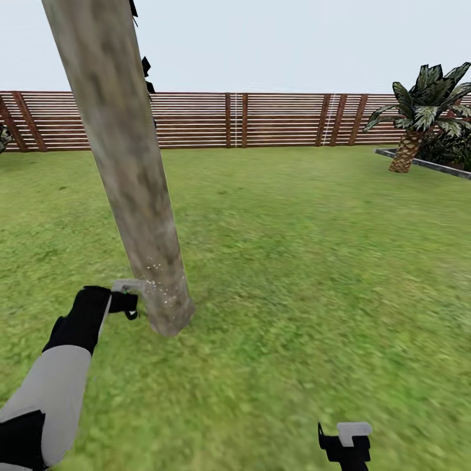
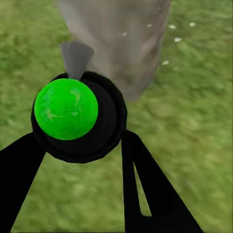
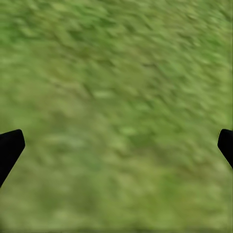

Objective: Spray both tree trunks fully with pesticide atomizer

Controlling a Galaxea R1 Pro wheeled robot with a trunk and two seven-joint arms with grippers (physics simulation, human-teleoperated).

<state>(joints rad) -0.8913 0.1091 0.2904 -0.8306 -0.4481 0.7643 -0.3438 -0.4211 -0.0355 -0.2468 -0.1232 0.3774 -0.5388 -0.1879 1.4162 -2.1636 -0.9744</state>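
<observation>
The head camera looks forward and down over lawn (image 1: 294,261) toward the fence (image 1: 261,121), trunk (image 1: 131,163) at eleven o'clock. The left wrist camera views that trunk's (image 2: 121,39) base closely; the right wrist camera faces grass (image 3: 116,97).

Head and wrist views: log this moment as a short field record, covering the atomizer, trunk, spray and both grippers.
left gripper: shut on the atomizer, beside the trunk's base
atomizer nozzle: grey, pointing at the tree trunk
pesticide: white specks low on the trunk; upper trunk bare
right gripper: open, empty, over the lawn
background: wooden fence, palm plant
</observation>
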